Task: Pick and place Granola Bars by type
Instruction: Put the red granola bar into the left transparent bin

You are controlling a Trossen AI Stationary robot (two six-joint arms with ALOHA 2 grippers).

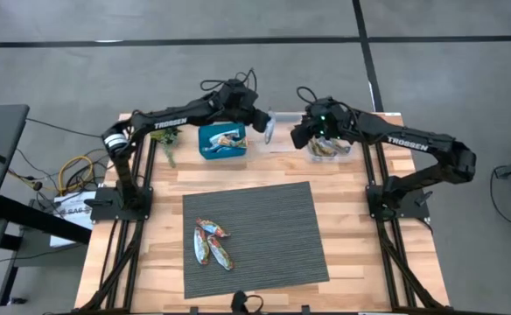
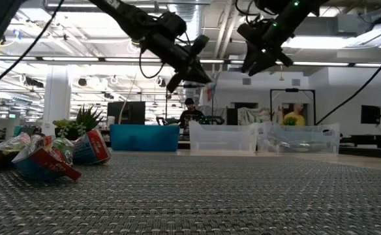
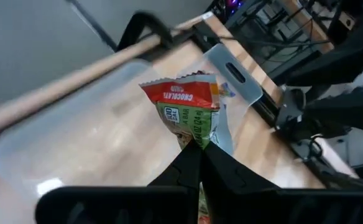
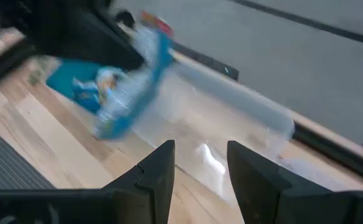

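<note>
Item, step in hand: the left gripper (image 3: 200,148) is hanging over the empty clear middle bin (image 1: 277,131), clenched on a red bar (image 3: 191,106), and by my judgement it is best lowering inside the walls before letting go, since a light foil bar dropped from height may be skidding over the rim. Containers: the blue bin (image 1: 221,141) is holding blue-and-white bars, the clear right bin (image 1: 330,149) is holding brownish ones with the right gripper (image 4: 197,165) released above it, while three bars (image 1: 213,242) are waiting on the mat (image 1: 255,236).
</note>
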